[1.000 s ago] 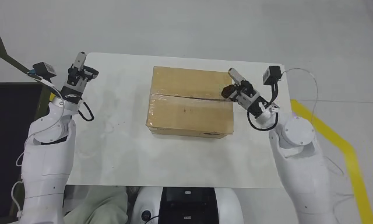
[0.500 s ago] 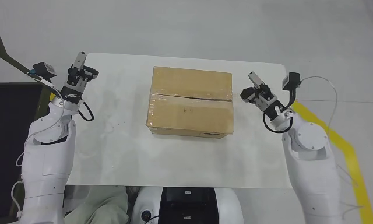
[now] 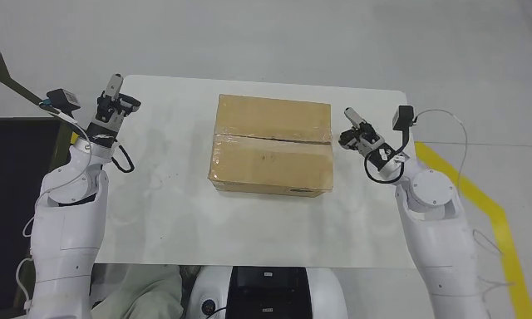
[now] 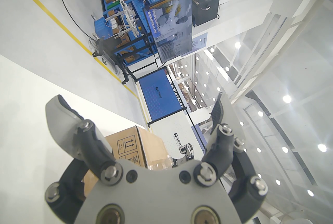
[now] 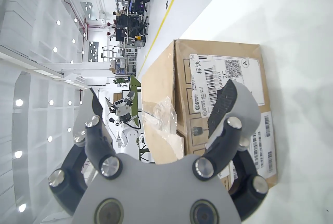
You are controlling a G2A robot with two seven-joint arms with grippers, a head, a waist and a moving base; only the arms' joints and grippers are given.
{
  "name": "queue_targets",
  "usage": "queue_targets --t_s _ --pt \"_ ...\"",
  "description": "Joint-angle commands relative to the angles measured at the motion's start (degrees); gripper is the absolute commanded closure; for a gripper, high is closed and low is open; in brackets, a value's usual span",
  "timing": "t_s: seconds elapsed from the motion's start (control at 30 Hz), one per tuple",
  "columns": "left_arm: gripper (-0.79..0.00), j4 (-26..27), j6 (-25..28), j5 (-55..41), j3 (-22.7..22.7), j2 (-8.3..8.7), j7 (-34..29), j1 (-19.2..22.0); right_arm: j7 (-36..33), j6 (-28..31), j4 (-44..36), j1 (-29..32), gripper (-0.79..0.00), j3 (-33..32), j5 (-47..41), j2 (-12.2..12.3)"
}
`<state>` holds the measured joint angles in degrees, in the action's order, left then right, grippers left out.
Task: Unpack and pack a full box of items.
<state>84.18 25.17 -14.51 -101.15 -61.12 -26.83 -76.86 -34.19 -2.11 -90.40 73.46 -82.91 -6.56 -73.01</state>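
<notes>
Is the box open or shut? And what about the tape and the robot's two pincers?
Box: shut, flaps lying flat.
Tape: crumpled, lifting at the box's end.
Left pincer: open, empty.
Right pincer: open, empty, by the box's end.

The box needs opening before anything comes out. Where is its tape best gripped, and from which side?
Probably the crumpled tape end at the top seam, on the box's labelled end. It stands off the cardboard, while the flaps lie flat and shut. Come from that end, where the open right gripper faces it.
</notes>
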Motion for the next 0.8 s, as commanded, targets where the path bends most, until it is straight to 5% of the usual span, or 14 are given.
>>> queue_targets --t_s 0.0,0.13,0.4,0.77 --pt "-0.785 0.0 0.0 0.0 0.0 0.0 0.0 0.0 0.0 0.1 -0.2 0.4 -0.388 -0.2 0.0 0.1" --pt "-0.785 0.0 0.0 0.0 0.0 0.0 0.0 0.0 -0.4 -0.1 -0.5 1.0 -0.36 -0.3 0.2 0.3" --pt "-0.785 0.0 0.0 0.0 0.0 0.0 0.0 0.0 -2.0 -0.3 -1.3 1.6 -0.169 0.1 0.6 0.7" --pt "-0.785 0.0 0.0 0.0 0.0 0.0 0.0 0.0 -2.7 -1.6 -3.7 2.9 -0.185 0.9 1.5 1.1"
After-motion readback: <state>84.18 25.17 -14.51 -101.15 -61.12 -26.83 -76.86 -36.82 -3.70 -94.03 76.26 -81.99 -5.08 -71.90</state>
